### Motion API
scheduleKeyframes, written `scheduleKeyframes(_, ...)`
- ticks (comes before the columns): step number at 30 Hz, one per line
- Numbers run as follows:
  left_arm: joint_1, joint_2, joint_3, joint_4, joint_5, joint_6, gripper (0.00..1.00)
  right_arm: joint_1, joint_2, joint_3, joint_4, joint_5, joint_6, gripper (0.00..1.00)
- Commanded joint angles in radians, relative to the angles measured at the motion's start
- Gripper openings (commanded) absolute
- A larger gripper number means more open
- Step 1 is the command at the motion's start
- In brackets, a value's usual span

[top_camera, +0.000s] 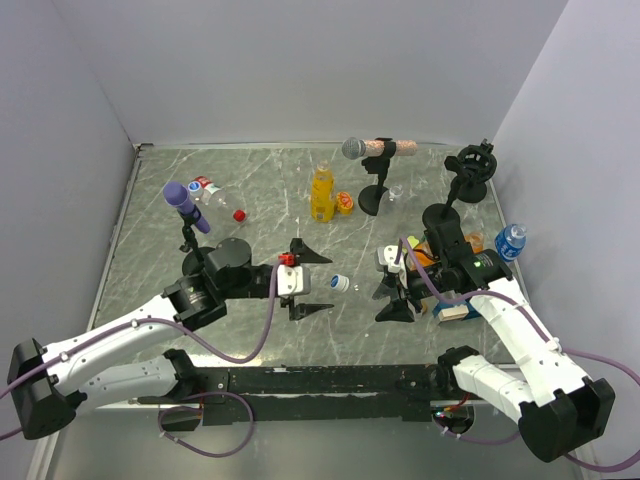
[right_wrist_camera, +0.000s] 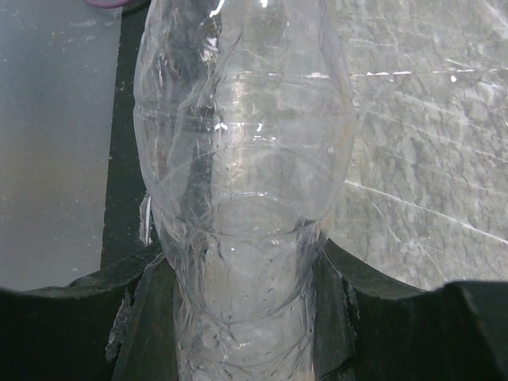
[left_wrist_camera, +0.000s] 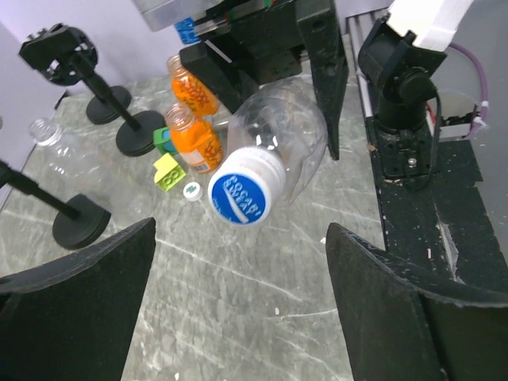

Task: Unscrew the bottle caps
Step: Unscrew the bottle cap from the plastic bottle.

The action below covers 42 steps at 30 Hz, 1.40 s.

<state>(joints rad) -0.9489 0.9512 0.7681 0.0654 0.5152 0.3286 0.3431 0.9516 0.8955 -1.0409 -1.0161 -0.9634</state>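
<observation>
The left end effector (left_wrist_camera: 242, 262) is spread wide with nothing between its fingers, and the blue-and-white cap (left_wrist_camera: 246, 196) sits just beyond their tips, facing the wrist camera almost squarely. The right end effector (right_wrist_camera: 238, 266) is clamped round the body of the clear bottle (right_wrist_camera: 242, 159), holding it roughly level above the table (left_wrist_camera: 238, 325) with the neck pointing at the other arm. To do this step well, the left arm should probably advance along the bottle's axis until the cap's side wall lies between the pads, close evenly, then twist from the wrist while the right grip resists. The bottle looks thin, empty and creased, so it may buckle or spin if squeezed unevenly. The cap is a small blue disc with white lettering above a white skirt.
</observation>
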Motion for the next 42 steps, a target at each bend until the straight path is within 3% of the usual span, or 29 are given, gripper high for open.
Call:
scheduleKeyframes(1, -0.005, 0.021, 0.072, 0.033, 0.088, 0.036, 0.87, -0.007, -0.002, 0.017, 0.002, -0.05, -0.032, 0.28)
scheduleKeyframes(15, -0.004, 0.072, 0.126, -0.006, 0.151, 0.032, 0.69, -0.009, -0.008, 0.014, 0.002, -0.055, -0.032, 0.28)
scheduleKeyframes(22, -0.004, 0.093, 0.154, -0.022, 0.154, 0.03, 0.54, -0.009, -0.01, 0.013, 0.002, -0.055, -0.032, 0.29)
scheduleKeyframes(32, -0.004, 0.081, 0.166, -0.061, 0.141, -0.055, 0.04, -0.009, -0.008, 0.014, 0.001, -0.053, -0.034, 0.28)
scheduleKeyframes(36, -0.004, 0.055, 0.143, -0.009, 0.106, -0.253, 0.01, -0.009, -0.008, 0.014, 0.002, -0.053, -0.034, 0.29)
scheduleKeyframes(39, -0.008, 0.057, 0.166, -0.001, -0.028, -0.616, 0.01, -0.009, -0.005, 0.014, 0.002, -0.053, -0.032, 0.29)
scheduleKeyframes(42, -0.013, 0.084, 0.265, -0.137, -0.145, -0.923, 0.01, -0.009, -0.002, 0.017, 0.001, -0.052, -0.034, 0.29)
